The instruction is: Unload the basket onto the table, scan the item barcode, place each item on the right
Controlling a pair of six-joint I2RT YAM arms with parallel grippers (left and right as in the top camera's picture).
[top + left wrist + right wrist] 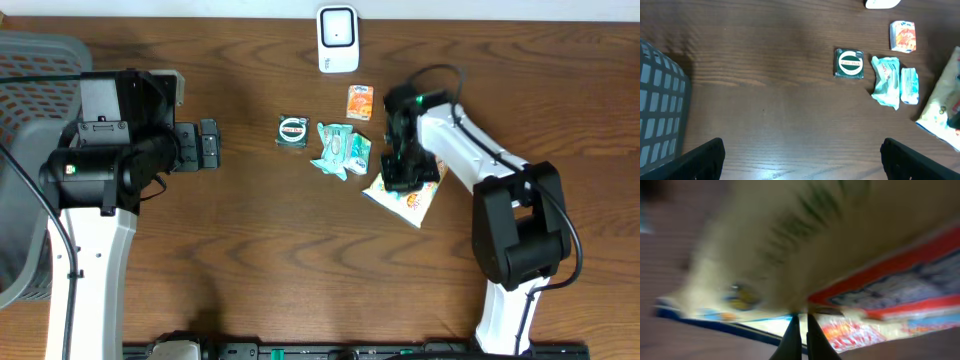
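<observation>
- The right claw [405, 172] is clenched on the snack bag [410, 200]. In the wrist view its tips meet at the bag's edge, and blurred red and blue print fills the frame above them.
- The bag is right of centre over the tabletop [250, 250], tilted and partly under the claw. Whether it touches the wood I cannot tell.
- The left claw [208, 145] is released, jaws wide, near the grey basket [30, 120] and well apart from the goods.
- Between the arms lie a green packet [293, 132], teal packets [342, 150] just beside it, and a small orange packet [360, 102] — near the white scanner [338, 40] at the far edge.
</observation>
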